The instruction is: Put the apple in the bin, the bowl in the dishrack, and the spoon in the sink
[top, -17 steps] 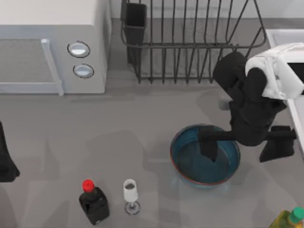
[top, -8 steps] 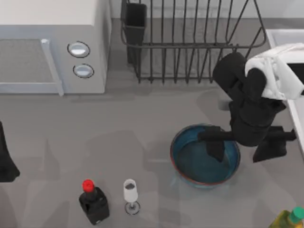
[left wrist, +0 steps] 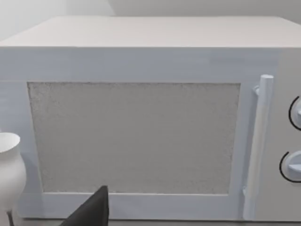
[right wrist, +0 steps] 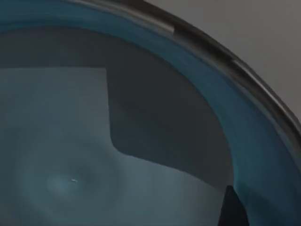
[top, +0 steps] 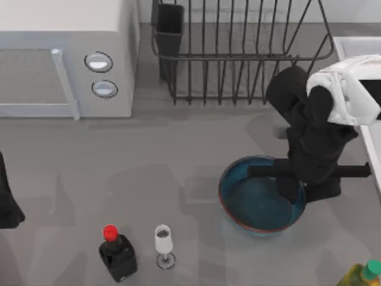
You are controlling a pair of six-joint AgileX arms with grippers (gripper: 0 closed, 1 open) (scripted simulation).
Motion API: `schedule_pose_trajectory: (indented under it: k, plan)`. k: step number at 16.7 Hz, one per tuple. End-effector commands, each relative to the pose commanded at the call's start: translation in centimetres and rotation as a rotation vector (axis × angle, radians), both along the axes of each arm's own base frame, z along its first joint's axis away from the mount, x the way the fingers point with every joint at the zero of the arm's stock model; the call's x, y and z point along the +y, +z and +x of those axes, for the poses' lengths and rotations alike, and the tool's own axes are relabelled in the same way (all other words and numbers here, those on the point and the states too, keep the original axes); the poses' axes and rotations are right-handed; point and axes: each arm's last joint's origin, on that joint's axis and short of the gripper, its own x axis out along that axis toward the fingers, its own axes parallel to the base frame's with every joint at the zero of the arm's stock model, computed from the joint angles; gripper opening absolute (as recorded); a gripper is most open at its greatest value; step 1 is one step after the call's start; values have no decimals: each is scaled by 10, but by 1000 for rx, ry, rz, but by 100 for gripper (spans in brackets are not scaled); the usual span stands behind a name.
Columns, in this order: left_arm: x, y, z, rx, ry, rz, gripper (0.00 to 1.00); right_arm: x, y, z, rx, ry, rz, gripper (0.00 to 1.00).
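A: Where is the right gripper (top: 309, 192)?

B: At about four o'clock on the tabletop (top: 149, 167), at the right-hand rim of the bowl (top: 256, 202). One finger reaches down inside the bowl and the other sits outside the rim, so the wall lies between them; the fingers are clamped on the bowl's rim.

A: And the bowl itself?

B: Blue, with a reddish-brown rim, low on the tabletop toward the right, well below the dishrack (top: 238, 53). The right wrist view looks straight into its teal inside (right wrist: 94, 155), with the curved rim running across the frame.

A: The dishrack?

B: At twelve o'clock, dark upright bars, with its black utensil cup (top: 169, 27) at the left corner. The sink (top: 357, 47) shows as a white rim at two o'clock, partly behind the right arm.

A: The left arm?

B: Parked at nine o'clock, at the tabletop's left edge; I cannot tell how its gripper stands. Its wrist view faces the microwave (left wrist: 141, 117).

A: Anything else?

B: A black bottle with a red cap (top: 116, 253) and a glass (top: 164, 241) near seven o'clock.
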Motion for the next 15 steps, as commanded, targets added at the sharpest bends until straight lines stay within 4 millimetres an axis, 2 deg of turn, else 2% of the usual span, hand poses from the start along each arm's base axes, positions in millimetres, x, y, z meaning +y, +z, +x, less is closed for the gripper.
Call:
schedule_pose_trajectory:
  k: [9, 12, 15]
  plan:
    - [0, 0, 0, 0, 0, 0, 100, 0, 1, 0, -1, 0, 0, 0]
    - [0, 0, 0, 0, 0, 0, 100, 1, 17, 3, -2, -3, 1, 0]
    - [0, 0, 0, 0, 0, 0, 100, 2, 47, 5, 0, -4, -2, 0]
